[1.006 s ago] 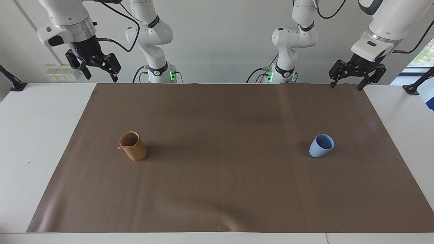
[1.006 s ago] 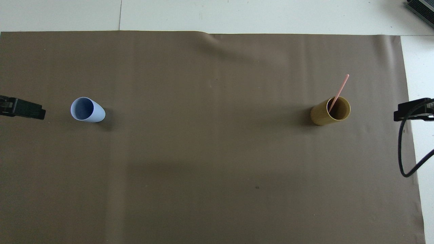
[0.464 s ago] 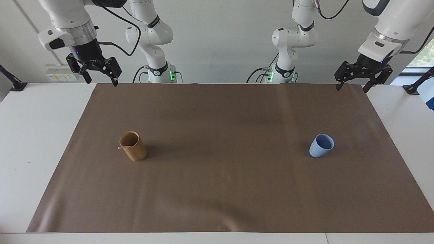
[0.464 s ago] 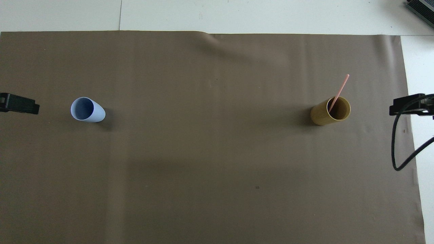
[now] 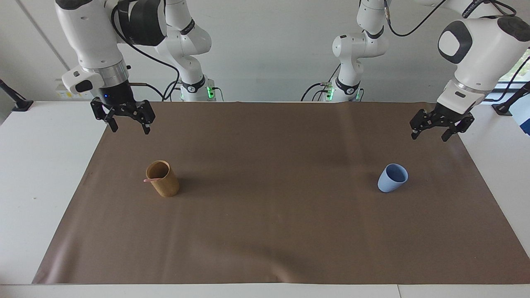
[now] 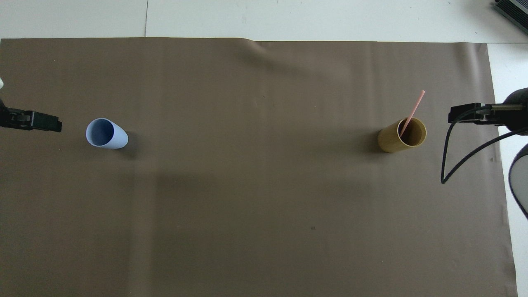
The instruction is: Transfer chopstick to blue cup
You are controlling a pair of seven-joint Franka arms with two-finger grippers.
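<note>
The pale pink chopstick (image 6: 413,108) stands slanted in the tan bamboo cup (image 6: 402,135), toward the right arm's end of the table. Only its tip (image 5: 147,180) shows over the tan cup's rim (image 5: 163,179) in the facing view. The light blue cup (image 5: 392,178) stands empty toward the left arm's end, and also shows in the overhead view (image 6: 105,133). My right gripper (image 5: 129,127) is open and empty, up over the mat's edge near the tan cup, as the overhead view (image 6: 462,114) also shows. My left gripper (image 5: 429,135) is open and empty, up over the mat beside the blue cup, and appears in the overhead view (image 6: 43,123) too.
A brown mat (image 5: 273,231) covers most of the white table (image 5: 37,174). A black cable (image 6: 447,156) hangs from the right arm's wrist beside the tan cup.
Both grippers have come down from near the robots' bases and moved out over the mat, each closer to the cup at its end. The cups and the chopstick have not moved.
</note>
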